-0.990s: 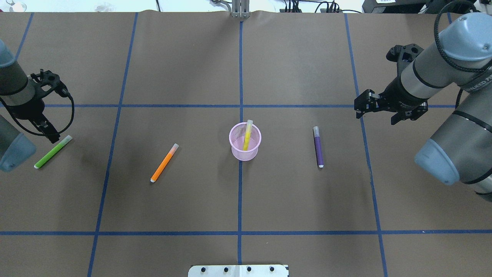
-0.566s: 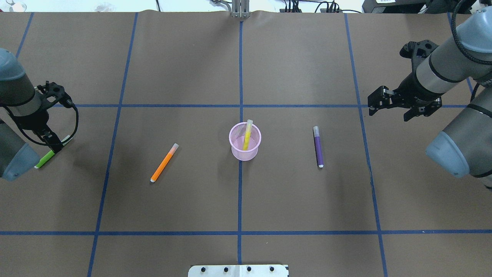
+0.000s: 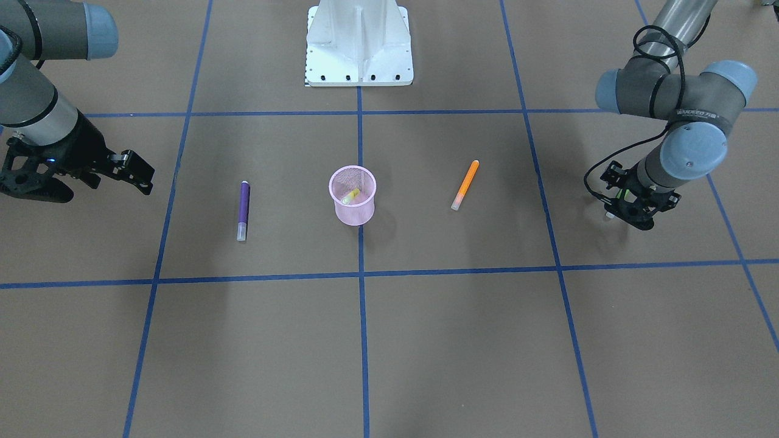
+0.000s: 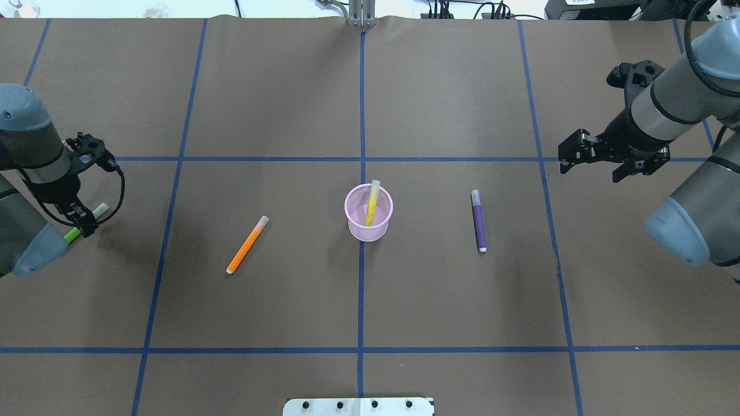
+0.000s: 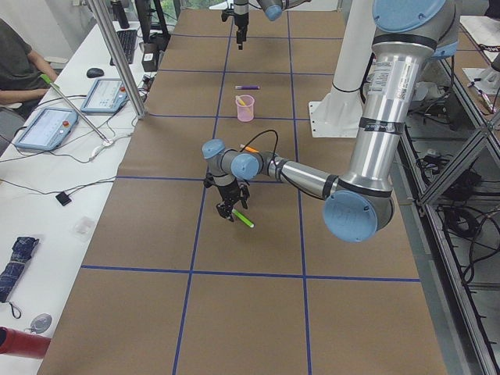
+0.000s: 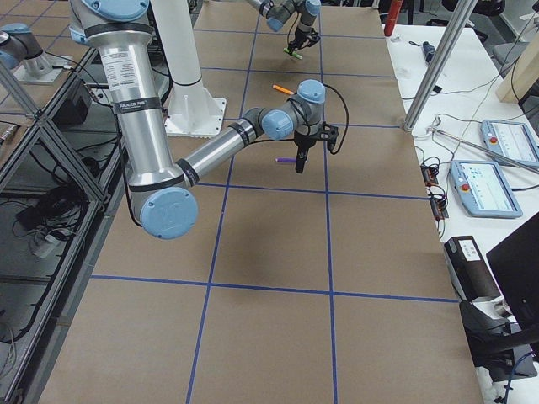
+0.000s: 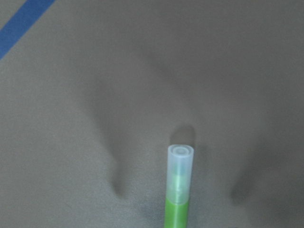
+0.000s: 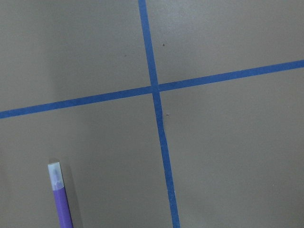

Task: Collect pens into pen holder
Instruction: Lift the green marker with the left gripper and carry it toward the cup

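We see a brown tabletop point(image 4: 439, 92) gridded with blue tape point(image 4: 260, 159). On it stands the pink pen holder point(image 4: 361, 231), with an orange pen point(image 4: 247, 244) and a purple pen point(image 4: 478, 222) lying flat on either side.

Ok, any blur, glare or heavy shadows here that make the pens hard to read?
Left wrist view: the green pen is soft, close-up, flanked by two smeared shadows. Right wrist view: crisp, purple pen cap readable. Overhead view: faint pale sheen on the table right of centre, soft shadow beside the pen holder.
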You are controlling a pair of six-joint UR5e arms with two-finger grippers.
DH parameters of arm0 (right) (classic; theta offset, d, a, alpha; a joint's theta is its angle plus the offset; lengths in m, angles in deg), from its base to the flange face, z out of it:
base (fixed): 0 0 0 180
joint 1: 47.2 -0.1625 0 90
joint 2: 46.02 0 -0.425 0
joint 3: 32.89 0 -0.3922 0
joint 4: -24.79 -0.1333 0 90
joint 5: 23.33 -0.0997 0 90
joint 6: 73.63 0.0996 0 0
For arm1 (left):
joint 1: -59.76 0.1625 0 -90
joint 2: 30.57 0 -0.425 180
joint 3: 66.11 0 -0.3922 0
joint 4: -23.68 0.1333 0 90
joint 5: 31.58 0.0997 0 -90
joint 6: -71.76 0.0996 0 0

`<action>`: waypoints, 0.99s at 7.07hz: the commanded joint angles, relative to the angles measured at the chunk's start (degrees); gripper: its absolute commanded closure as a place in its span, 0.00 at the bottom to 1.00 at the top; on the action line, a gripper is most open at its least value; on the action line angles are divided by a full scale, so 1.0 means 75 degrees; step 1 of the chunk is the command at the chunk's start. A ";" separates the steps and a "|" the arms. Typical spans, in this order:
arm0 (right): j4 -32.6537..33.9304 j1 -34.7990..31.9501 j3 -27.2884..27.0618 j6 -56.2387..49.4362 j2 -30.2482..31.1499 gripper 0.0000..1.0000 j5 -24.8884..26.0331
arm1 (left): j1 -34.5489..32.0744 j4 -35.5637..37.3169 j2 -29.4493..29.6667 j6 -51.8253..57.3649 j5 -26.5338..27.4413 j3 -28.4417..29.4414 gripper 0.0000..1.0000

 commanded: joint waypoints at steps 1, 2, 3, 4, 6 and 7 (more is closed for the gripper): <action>0.0000 -0.0006 -0.0006 0.0013 0.0010 0.00 0.0000 | 0.0015 -0.0001 0.0002 -0.0022 -0.0001 0.0013 0.33; 0.0000 -0.0006 0.0017 0.0013 0.0010 0.00 0.0000 | 0.0015 -0.0001 0.0002 -0.0022 -0.0001 0.0036 0.33; 0.0000 -0.0006 0.0018 0.0013 0.0010 0.00 0.0000 | 0.0015 -0.0001 0.0013 -0.0010 -0.0001 0.0083 0.40; 0.0000 0.0005 0.0018 0.0024 0.0010 0.00 0.0000 | 0.0015 -0.0001 0.0025 0.0001 -0.0001 0.0106 0.51; 0.0000 -0.0006 0.0018 0.0024 0.0010 0.00 0.0012 | 0.0015 -0.0001 0.0014 0.0002 0.0022 0.0107 0.86; 0.0000 -0.0006 0.0018 0.0024 0.0010 0.00 0.0012 | 0.0003 0.0010 0.0002 0.0001 -0.0012 0.0037 1.00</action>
